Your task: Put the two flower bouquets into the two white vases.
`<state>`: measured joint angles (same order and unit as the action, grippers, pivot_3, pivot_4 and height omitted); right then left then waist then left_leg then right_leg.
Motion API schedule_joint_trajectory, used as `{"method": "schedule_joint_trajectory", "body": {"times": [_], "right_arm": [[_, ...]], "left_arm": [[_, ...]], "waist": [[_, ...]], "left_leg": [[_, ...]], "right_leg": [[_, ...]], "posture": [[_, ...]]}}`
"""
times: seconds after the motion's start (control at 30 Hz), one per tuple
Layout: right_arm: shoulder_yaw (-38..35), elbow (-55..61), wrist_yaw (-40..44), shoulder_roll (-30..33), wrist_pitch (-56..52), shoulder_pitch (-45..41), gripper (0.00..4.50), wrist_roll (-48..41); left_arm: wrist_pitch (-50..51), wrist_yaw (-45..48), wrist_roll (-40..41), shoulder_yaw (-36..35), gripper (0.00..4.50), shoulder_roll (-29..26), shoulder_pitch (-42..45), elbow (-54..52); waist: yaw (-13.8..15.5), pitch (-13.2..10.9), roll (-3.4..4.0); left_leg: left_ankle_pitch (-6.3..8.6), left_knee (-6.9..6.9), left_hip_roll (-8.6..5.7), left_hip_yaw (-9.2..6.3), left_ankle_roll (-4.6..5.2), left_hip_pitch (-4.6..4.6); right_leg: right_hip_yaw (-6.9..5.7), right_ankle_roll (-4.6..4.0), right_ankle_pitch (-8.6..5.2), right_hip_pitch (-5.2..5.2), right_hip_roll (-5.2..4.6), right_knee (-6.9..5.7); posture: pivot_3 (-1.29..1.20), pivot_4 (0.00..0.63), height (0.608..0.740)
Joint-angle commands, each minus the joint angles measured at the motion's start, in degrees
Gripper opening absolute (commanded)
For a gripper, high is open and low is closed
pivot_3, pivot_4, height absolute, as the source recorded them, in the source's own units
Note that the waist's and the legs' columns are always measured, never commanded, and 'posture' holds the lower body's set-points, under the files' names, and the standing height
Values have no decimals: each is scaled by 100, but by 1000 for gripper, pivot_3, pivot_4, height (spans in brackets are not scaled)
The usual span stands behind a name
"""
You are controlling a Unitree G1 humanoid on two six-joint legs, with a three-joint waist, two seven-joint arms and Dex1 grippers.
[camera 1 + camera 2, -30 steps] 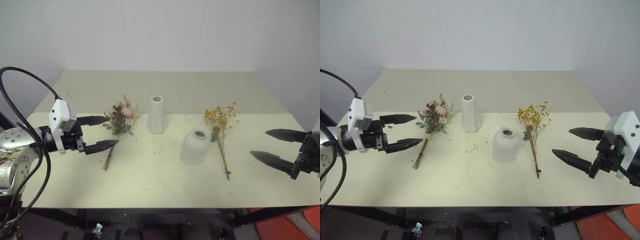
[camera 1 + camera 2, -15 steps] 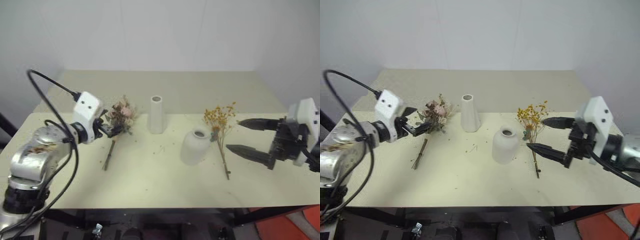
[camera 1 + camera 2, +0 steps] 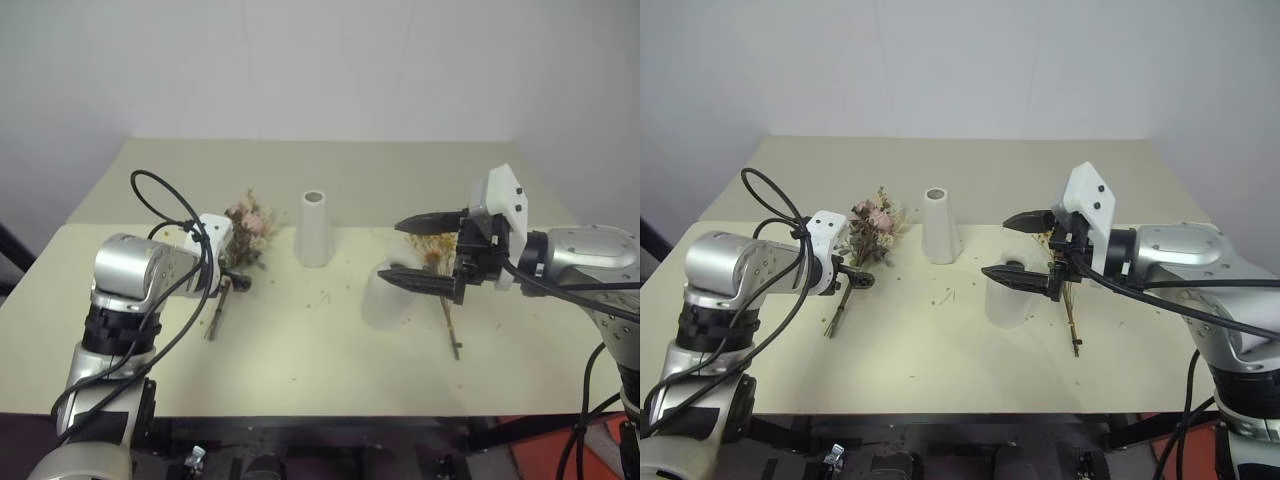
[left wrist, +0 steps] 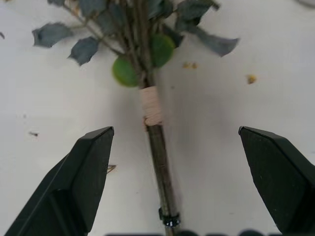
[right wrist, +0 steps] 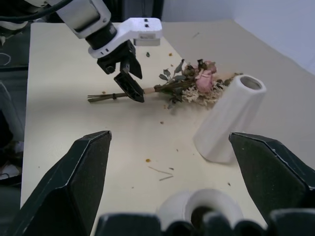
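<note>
The pink rose bouquet lies on the left of the table, its brown stems running toward the front. My left gripper points down over those stems, open, one finger on each side of them, holding nothing. The tall slim white vase stands upright at the centre. The squat white vase stands to its right, partly hidden by my right gripper, which hovers open and empty above it. The yellow-orange bouquet lies just right of the squat vase, its blossoms mostly behind the right gripper.
The cream table carries small scattered flower crumbs near the vases. A black cable loops above my left forearm. A pale wall stands behind the table's far edge.
My left gripper went forward and tipped down over the rose bouquet's stems. My right arm swung in from the right to hover over the squat vase. Both stayed open.
</note>
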<state>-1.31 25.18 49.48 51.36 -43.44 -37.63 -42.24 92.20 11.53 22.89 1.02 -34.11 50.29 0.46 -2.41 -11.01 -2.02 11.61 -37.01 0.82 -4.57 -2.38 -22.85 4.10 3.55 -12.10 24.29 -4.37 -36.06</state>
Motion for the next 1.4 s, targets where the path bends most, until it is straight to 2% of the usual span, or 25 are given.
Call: {"method": "schedule_joint_trajectory", "body": {"times": [0.03,0.33,0.53,0.73,0.77,0.8,1.0,1.07,1.13,1.2,1.23,1.33,1.4], "right_arm": [[57,-54,112,-70,140,-304,4500,167],[72,-23,144,-147,-8,-480,4500,270],[-52,50,41,-88,-87,-370,4500,285],[-86,64,-38,-83,-79,-346,4500,310],[-93,59,-41,-81,-71,-335,4500,314],[-94,56,-46,-83,-66,-329,4500,317],[-162,95,-91,-85,-94,-282,4500,312],[-216,154,-184,-120,-115,-232,4500,314],[-295,200,-310,-164,-138,-156,4500,286],[-386,252,-425,-179,-157,-56,4500,257],[-421,277,-476,-184,-169,-21,4500,249],[-523,341,-660,-227,-192,40,4500,239],[-599,401,-772,-238,-208,54,4500,232]], "left_arm": [[-129,3,-243,13,4436,61,445,501],[-720,121,-601,117,4436,372,595,1731],[-1103,95,-763,-51,2566,686,775,2269],[-1281,44,-1005,78,546,769,886,2403],[-1346,17,-1090,166,247,762,874,2416],[-1419,-6,-1178,239,132,756,864,2446],[-1517,-144,-1342,-3,133,838,962,2591],[-1912,-408,-1554,-17,133,870,810,2468],[-2833,-760,-1770,-105,133,975,483,2192],[-4387,-1267,-2130,-89,133,1094,266,2089],[-4748,-1388,-2276,-23,133,1114,349,2202],[-5477,-1537,-1829,-773,133,1374,1075,2840],[-6683,-1705,-2001,-791,133,1387,1444,3344]], "waist": [[16,0,0],[5,0,0],[6,0,0],[24,0,0],[22,0,0],[19,0,0],[-2,0,0],[-2,0,0],[-2,0,0],[14,0,0],[40,0,-1],[129,-1,-2],[167,-1,-2]], "left_leg": [[0,0,0,0,0,-1],[0,1,-2,0,0,-2],[0,1,-3,0,0,-2],[0,0,-4,0,0,-3],[0,0,-4,0,0,-3],[0,1,-3,0,0,-3],[0,0,-3,0,0,0],[0,0,-3,0,0,-1],[0,2,-3,0,0,-2],[0,4,-3,1,0,-1],[0,4,-3,1,0,-2],[-3,-2,-3,0,-4,-8],[-3,-7,-2,0,-4,-15]], "right_leg": [[-2,0,0,0,0,2],[-2,-33,20,2,-2,-2],[-2,-27,17,0,-4,-2],[-2,-28,18,0,-4,-1],[-2,-28,18,0,-4,-1],[-2,-28,18,1,-4,-1],[-2,-25,16,0,-3,-4],[-2,-25,16,0,-4,-3],[-2,-30,19,1,-4,0],[1,-42,27,1,-6,-1],[0,-46,29,2,-6,0],[-1,-45,41,4,-5,2],[-4,-39,43,3,-3,10]], "posture": [[0,150,740],[0,150,740],[0,150,740],[0,150,740],[0,150,740],[0,150,740],[0,150,740],[0,150,740],[0,150,740],[0,150,740],[0,150,740],[0,150,740],[0,150,740]]}}
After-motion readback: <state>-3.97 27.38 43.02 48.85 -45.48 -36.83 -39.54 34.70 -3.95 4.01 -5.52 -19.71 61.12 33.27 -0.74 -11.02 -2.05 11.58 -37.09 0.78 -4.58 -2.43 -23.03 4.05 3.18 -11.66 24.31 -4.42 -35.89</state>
